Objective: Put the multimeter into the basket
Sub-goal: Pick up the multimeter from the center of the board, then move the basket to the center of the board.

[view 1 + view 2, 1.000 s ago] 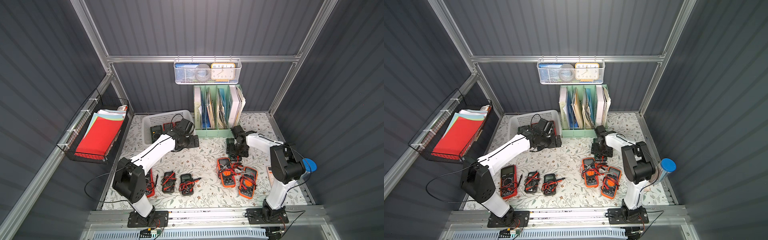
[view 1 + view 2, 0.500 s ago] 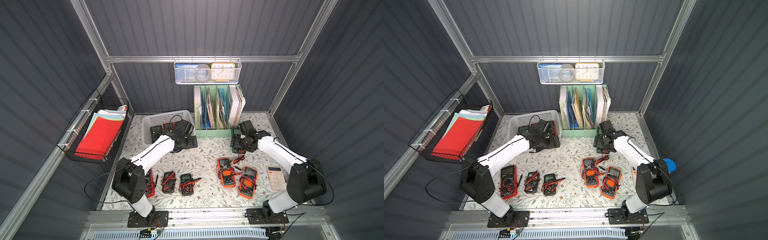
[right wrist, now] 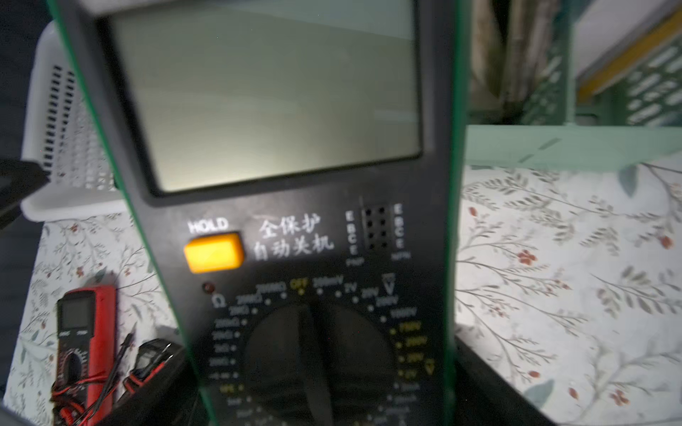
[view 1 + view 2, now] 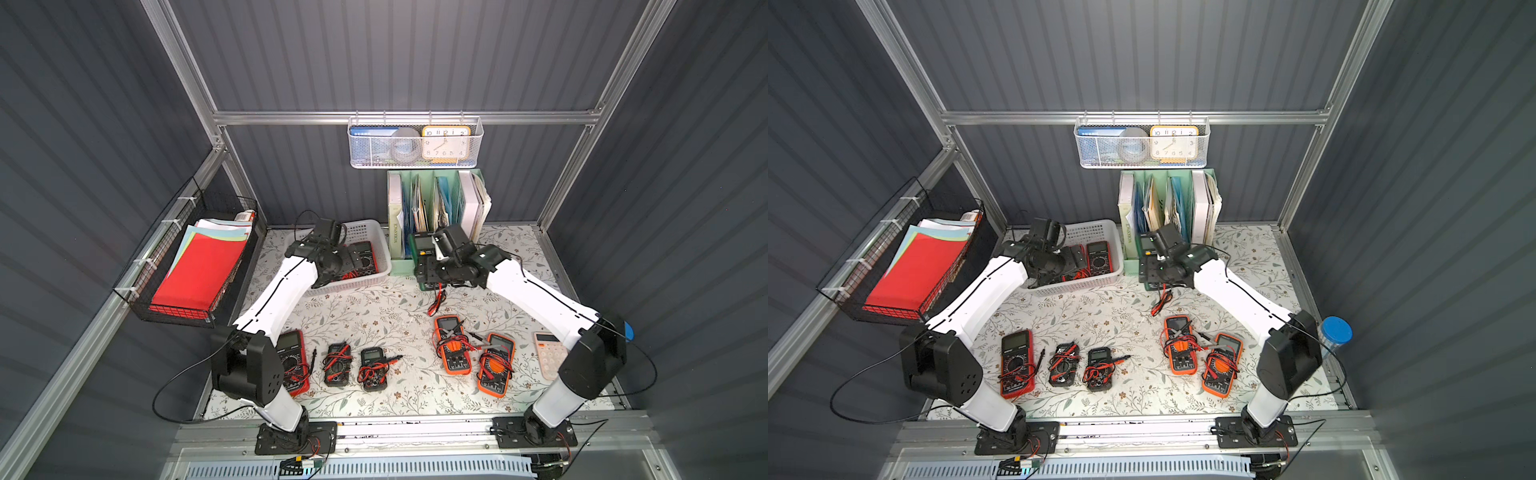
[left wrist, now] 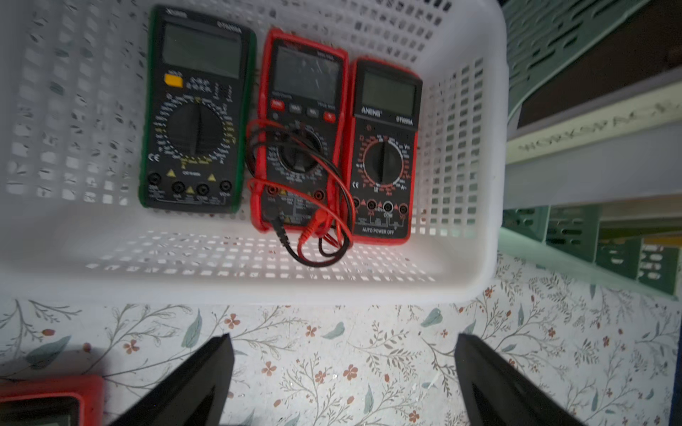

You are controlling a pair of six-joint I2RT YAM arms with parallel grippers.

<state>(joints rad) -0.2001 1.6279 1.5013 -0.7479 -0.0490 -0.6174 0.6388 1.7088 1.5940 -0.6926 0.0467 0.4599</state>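
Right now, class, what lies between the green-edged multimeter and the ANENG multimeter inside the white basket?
A red-cased multimeter with leads looped over it, between the green-edged multimeter and the ANENG multimeter; the left wrist view shows it.

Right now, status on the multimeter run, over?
Left claw open, empty, by the low white perforated plastic basket. Right claw shut on green-edged black multimeter, leads dangling, short of basket. Three more multimeters inside; room beside them.
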